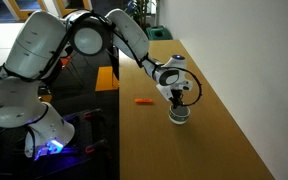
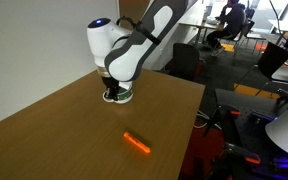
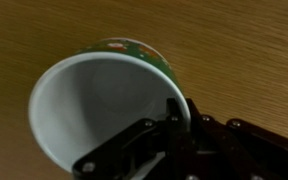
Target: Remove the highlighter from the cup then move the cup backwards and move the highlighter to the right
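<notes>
Orange highlighter [image 1: 142, 101] lies flat on the table [image 1: 219, 145], apart from the cup [image 1: 180, 116] at its ten o'clock, already out. Pincer [image 3: 174, 112] pinches the cup's rim near four o'clock in the wrist view, seemingly to drag it backwards.

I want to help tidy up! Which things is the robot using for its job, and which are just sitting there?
For the job: orange highlighter, white cup, gripper.
Just there: wooden table, dark chair behind it.
</notes>
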Robot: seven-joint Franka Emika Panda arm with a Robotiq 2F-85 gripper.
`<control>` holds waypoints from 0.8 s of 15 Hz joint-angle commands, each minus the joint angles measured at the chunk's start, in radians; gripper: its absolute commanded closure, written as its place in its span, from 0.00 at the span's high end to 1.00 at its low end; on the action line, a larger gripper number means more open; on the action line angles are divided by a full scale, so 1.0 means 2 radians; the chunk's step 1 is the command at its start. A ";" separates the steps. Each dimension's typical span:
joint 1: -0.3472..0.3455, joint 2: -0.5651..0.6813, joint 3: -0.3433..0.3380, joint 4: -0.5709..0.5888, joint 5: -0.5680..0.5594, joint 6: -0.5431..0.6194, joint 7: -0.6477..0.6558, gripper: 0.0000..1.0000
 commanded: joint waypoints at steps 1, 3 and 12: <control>-0.016 -0.012 0.012 0.003 -0.008 -0.017 -0.016 0.07; -0.020 -0.013 0.015 0.003 -0.006 -0.016 -0.020 0.06; -0.031 -0.015 0.021 0.002 -0.003 -0.017 -0.021 0.15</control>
